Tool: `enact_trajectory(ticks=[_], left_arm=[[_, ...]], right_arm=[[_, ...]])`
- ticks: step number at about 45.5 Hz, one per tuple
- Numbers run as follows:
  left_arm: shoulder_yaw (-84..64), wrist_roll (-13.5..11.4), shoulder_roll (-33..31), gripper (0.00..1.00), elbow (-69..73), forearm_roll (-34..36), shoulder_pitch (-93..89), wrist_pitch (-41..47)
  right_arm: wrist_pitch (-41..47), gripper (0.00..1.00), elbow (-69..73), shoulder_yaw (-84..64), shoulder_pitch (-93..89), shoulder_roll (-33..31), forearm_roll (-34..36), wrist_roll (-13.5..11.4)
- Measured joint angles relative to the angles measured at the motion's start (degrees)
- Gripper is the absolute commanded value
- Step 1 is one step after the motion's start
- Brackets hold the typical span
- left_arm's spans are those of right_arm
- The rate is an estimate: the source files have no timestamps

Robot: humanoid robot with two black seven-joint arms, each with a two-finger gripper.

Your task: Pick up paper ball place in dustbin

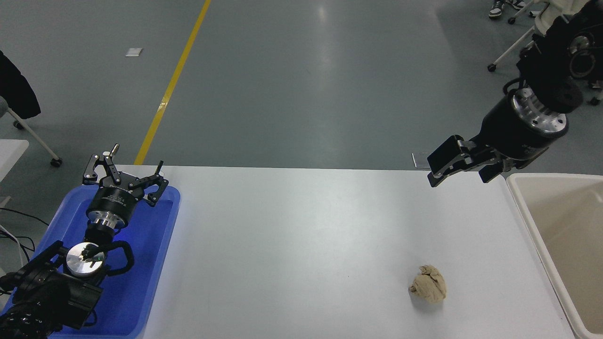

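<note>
**Pre-grasp: R arm high, ball not yet taken**

- Paper ball (428, 284) sits on white table (301, 245), toward near-right corner, well short of right edge. Crumpled, tan, free on all sides, nothing touching it.
- Dustbin (520, 200): cream, thick rim, at table's right edge, just beside ball's side of table; interior looks bare in what shows.
- R gripper (459, 167) hangs above far edge, right part, tilted down-left. Fingers parted a moderate gap, nothing between them. Well apart from ball.
- L gripper (125, 176) parked over blue tray (160, 263) at far-left corner; fingers spread wide, holding nothing.
- Step, as I read it: approach, pick not begun.
- Next move needs: bring R gripper toward near edge & down over ball, fingers straddling wad, wide enough for its irregular bulk; close gently, since paper crushes and may slip. Then lift clear of bin rim, carry right, release.
</note>
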Motion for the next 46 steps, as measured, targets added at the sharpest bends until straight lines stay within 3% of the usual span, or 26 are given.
enact_trajectory(ticks=[46], left_arm=[[-0.1,0.0,-0.3,1.00,0.0,-0.1,0.0,0.0]], right_arm=[[-0.1,1.00,-1.3,-0.4,-1.1,-0.2,0.1,0.0]])
